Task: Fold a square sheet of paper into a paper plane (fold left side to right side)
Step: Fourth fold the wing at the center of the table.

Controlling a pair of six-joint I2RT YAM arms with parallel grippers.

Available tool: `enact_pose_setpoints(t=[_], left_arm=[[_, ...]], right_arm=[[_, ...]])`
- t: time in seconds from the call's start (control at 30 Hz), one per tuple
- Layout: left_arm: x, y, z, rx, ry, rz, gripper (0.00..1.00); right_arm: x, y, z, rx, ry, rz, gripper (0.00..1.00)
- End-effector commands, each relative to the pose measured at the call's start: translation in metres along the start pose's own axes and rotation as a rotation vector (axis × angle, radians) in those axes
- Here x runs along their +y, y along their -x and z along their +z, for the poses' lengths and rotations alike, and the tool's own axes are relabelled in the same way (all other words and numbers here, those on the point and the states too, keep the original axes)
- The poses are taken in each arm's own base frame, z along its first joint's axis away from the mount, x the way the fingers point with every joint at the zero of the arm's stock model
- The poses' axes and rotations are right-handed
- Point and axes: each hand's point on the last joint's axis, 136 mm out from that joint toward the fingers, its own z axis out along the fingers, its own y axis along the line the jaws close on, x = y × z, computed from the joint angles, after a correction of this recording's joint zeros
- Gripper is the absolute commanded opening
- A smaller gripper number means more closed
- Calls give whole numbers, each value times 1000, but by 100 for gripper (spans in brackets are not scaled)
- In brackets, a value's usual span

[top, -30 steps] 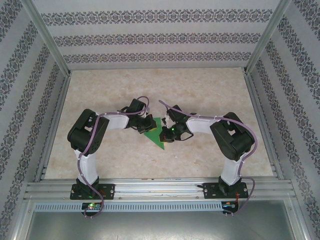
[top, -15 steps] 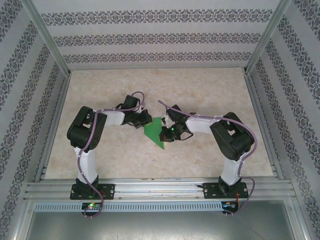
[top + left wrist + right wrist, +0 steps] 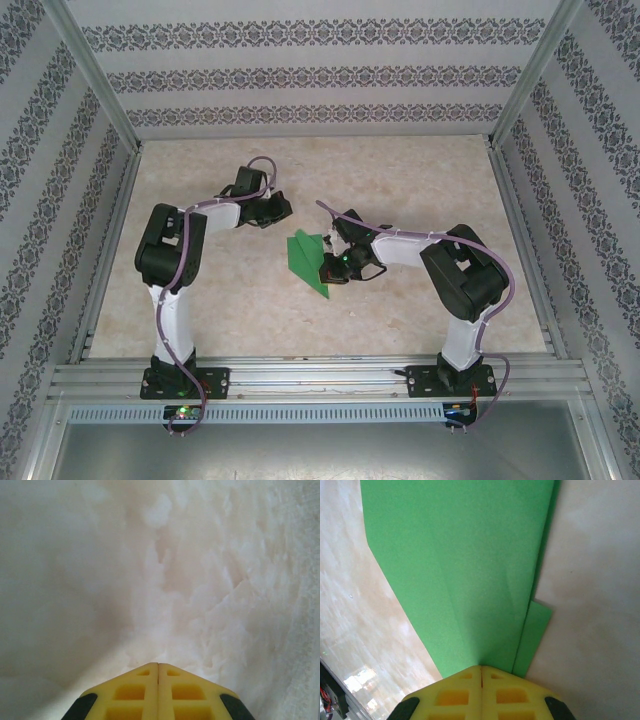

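The right gripper, fingers pressed together, sets its tips on the right edge of the green paper, which lies flat on the table, folded into a pointed wedge. Beyond the paper's far left corner, the left gripper hangs closed over bare tabletop, apart from the paper.

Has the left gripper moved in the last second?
Yes. The left gripper has drawn away from the folded green paper, toward the table's far edge.

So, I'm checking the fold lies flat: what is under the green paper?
The pale tabletop shows on both sides of the green paper, and a lower green layer pokes out along one edge. What lies directly beneath is covered.
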Motion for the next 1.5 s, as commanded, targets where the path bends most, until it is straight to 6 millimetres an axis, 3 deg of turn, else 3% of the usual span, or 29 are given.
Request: enact_pose_setpoints(t=[0.0, 0.2, 0.33, 0.47, 0.77, 1.03, 1.3, 1.47], left_arm=[[-20, 1, -27, -33, -28, 58, 4], [-56, -44, -51, 8, -146, 86, 3], [-65, -80, -40, 99, -186, 78, 3], [-62, -100, -19, 152, -180, 61, 2], [-28, -109, 10, 182, -75, 23, 0], [6, -128, 14, 209, 26, -17, 0], [11, -135, 11, 211, 23, -47, 0], [7, -133, 10, 199, 11, -58, 0]], right_arm=[[-39, -29, 4, 92, -140, 85, 0], [-40, -25, 2, 86, -141, 80, 0], [-42, -26, 3, 89, -148, 81, 0], [-45, -28, 3, 91, -157, 85, 0], [-41, -28, 2, 93, -139, 79, 0], [-20, -15, -5, 66, -74, 58, 0], [34, 21, -39, -57, 113, 9, 0], [47, 35, -41, -104, 188, 22, 0]])
